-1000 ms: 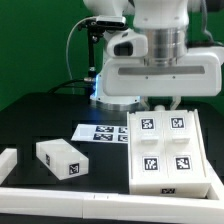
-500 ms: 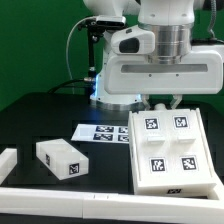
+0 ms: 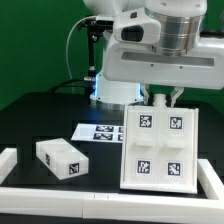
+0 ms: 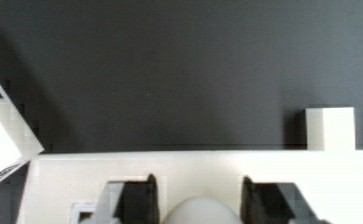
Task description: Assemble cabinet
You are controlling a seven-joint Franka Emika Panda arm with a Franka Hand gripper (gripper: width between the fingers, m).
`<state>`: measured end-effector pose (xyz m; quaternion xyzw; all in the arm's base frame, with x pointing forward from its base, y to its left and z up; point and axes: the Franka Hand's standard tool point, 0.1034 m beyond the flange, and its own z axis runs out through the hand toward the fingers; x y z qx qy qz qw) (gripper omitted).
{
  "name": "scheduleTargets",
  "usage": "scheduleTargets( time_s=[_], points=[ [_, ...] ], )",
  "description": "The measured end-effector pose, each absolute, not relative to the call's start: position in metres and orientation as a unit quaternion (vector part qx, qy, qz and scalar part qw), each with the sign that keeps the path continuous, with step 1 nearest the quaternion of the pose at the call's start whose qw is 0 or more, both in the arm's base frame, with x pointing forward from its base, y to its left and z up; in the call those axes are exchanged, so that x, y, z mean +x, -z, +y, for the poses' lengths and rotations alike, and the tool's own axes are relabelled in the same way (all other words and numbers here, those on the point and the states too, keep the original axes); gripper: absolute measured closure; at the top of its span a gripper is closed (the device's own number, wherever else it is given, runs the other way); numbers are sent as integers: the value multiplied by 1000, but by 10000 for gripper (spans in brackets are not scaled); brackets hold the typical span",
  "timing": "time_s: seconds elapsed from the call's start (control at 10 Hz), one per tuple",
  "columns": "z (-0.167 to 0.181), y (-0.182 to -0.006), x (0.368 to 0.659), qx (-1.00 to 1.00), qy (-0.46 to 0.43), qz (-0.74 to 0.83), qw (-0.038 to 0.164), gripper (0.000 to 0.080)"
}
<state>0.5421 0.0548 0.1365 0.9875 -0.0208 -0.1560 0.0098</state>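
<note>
The cabinet (image 3: 157, 147) is a large white box with four square marker tags on its face. It stands at the exterior view's right, tilted up on its near edge. My gripper (image 3: 160, 99) is at its far top edge, shut on a small round white knob there, with one finger on each side of the knob. In the wrist view the cabinet (image 4: 196, 168) fills the near part, and my gripper (image 4: 199, 198) holds its round white knob between two black fingers (image 4: 139, 198). A white drawer block (image 3: 60, 157) with a tag lies apart on the table, towards the exterior view's left.
The marker board (image 3: 98, 132) lies flat on the black table behind the drawer block. A long white border rail (image 3: 60, 201) runs along the front edge, and a short white piece (image 3: 6, 160) sits at the far left. A white upright piece (image 4: 329, 128) shows in the wrist view.
My gripper has risen with the cabinet's knob in it. The cabinet now stands steeper, and its near edge has slid left.
</note>
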Motion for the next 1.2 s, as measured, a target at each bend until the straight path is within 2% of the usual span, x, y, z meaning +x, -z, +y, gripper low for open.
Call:
scheduleTargets(
  time_s=[0.3,1.2],
  points=[
    [62,-141,563,987,157,-5,21,580],
    [66,-142,610,991,128,6,26,580]
  ],
)
